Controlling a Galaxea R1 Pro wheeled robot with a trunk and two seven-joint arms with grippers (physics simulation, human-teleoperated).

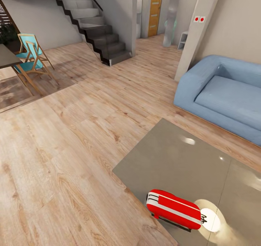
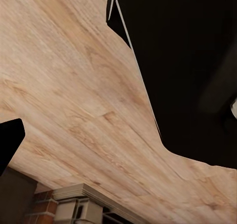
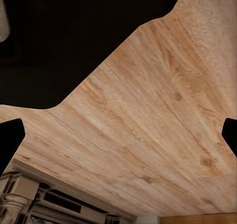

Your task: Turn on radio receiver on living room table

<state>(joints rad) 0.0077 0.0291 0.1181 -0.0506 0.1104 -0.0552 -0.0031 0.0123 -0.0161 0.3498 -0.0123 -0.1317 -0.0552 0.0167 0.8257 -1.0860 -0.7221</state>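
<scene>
The red radio receiver (image 1: pixel 174 209), with white-silver bands, lies on the near part of the glossy grey-beige table (image 1: pixel 174 159), close to that table's left edge, in the living room. A bright glare spot sits just right of it. In the left wrist view, my left gripper (image 2: pixel 118 140) hangs over plank floor; one black fingertip (image 2: pixel 7 145) shows at the frame edge, while the other is lost against a dark body. My right gripper (image 3: pixel 118 137) is open over the floor, with fingertips (image 3: pixel 7 140) far apart and nothing between them.
A blue sofa (image 1: pixel 224 94) stands beyond the table on the right, beside a beige column (image 1: pixel 197 28). Dark stairs (image 1: pixel 94 25) rise at the back. A turquoise folding chair (image 1: pixel 32 57) and a dark dining table (image 1: pixel 7 57) are at far left. Wood floor (image 1: pixel 72 148) spreads left of the table.
</scene>
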